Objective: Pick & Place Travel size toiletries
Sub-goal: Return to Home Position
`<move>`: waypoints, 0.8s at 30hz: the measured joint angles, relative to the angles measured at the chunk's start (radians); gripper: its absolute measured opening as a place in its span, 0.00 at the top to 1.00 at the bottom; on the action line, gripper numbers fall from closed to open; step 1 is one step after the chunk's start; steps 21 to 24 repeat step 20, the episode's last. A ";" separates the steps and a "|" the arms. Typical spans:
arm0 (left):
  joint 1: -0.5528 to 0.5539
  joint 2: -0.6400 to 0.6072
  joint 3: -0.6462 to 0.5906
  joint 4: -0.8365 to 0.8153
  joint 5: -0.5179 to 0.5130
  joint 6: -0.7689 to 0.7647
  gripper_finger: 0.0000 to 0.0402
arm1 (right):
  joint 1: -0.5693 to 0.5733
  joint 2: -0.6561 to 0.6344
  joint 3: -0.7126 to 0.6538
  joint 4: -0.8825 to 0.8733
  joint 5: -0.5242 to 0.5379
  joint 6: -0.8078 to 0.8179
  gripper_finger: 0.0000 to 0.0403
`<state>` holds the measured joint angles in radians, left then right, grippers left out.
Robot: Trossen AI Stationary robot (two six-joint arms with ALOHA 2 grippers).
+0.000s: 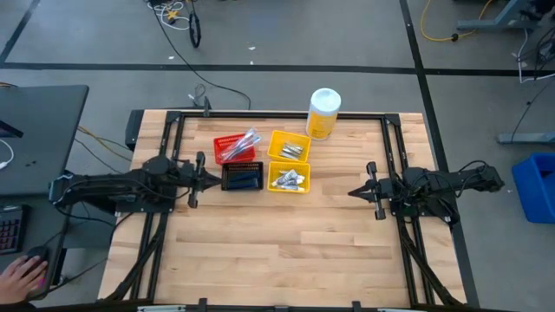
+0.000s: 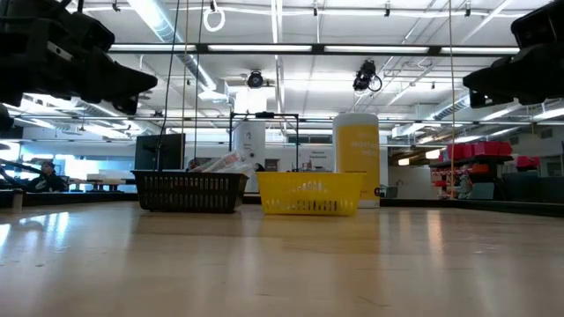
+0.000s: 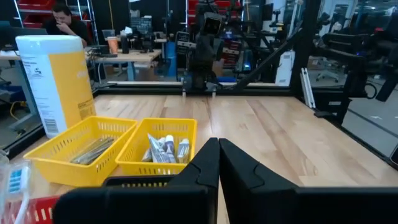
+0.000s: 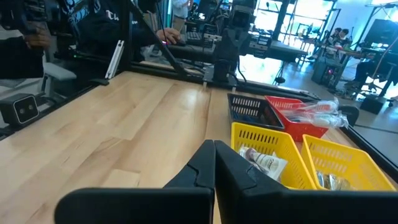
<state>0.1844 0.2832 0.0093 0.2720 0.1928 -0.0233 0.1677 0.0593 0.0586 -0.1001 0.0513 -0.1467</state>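
Four small bins stand at the table's far middle. The red bin (image 1: 237,148) holds wrapped toothbrushes (image 4: 314,112). The far yellow bin (image 1: 289,146) holds silvery items (image 3: 93,149). The near yellow bin (image 1: 289,178) holds small white tubes (image 3: 165,149). The black bin (image 1: 242,177) holds dark blue razors (image 1: 246,179). My left gripper (image 1: 217,179) is shut and empty, raised above the table at the black bin's left end. My right gripper (image 1: 351,192) is shut and empty, raised above the table to the right of the near yellow bin, pointing toward the bins.
A large yellow bottle with a white cap (image 1: 323,113) stands behind the bins at the far edge. Bare wood (image 1: 286,251) lies in front of the bins and between the arms. A person's hand (image 1: 22,277) rests on a side desk beyond the table's left edge.
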 joint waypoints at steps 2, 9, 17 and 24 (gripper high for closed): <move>0.000 -0.026 0.000 -0.027 -0.001 0.001 0.96 | 0.000 0.000 0.000 0.000 0.000 0.000 0.99; 0.000 -0.084 0.000 -0.125 -0.006 0.001 0.99 | 0.000 0.000 0.000 0.000 0.000 0.000 0.99; 0.000 -0.098 0.000 -0.155 -0.039 -0.003 0.95 | 0.000 0.000 0.000 0.000 0.000 0.000 0.99; 0.000 -0.098 0.000 -0.176 -0.041 -0.017 0.95 | 0.000 0.000 0.000 0.000 0.000 0.000 0.99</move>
